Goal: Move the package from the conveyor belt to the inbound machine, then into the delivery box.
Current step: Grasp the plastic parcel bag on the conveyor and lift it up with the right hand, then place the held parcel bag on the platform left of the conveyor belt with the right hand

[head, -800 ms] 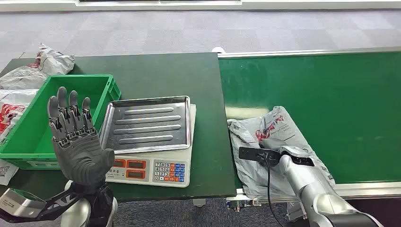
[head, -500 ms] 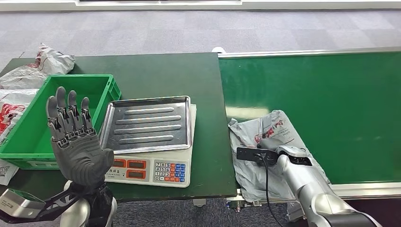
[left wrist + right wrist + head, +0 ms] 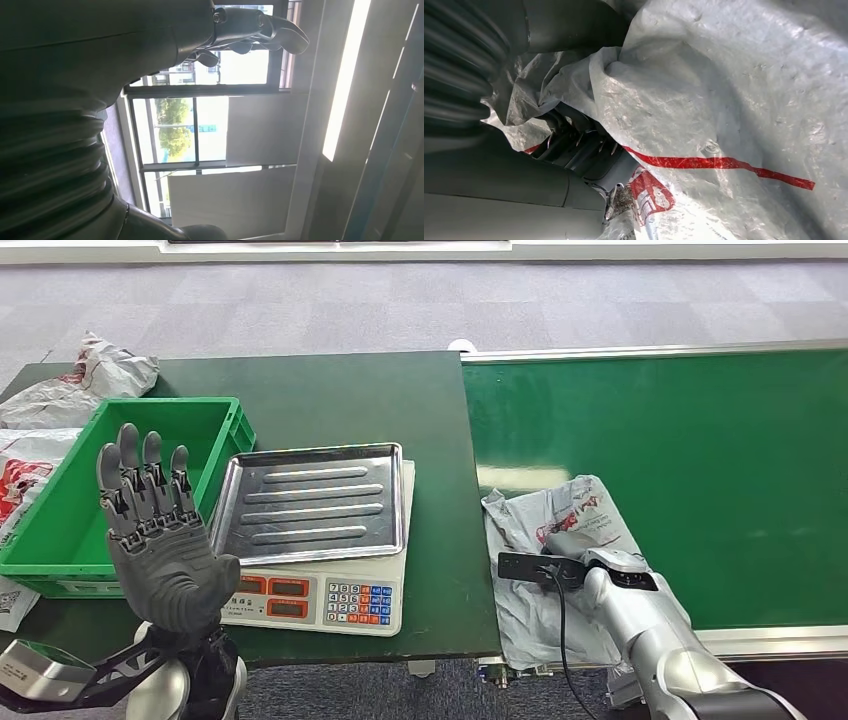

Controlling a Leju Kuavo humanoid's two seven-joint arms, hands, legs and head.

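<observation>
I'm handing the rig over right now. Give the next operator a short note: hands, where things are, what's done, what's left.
Right hand grips the grey package, bunched in its fingers, at the conveyor belt's near-left corner.
Left hand is raised, empty, fingers spread, in front of the green delivery box.
The scale's tray is bare.
Done: grasp only.
Left: carry the package to the scale, then into the box.

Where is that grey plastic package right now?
In the head view, the package lies at the near left corner of the green conveyor belt, just right of the scale, with the right hand gripping it.
</observation>
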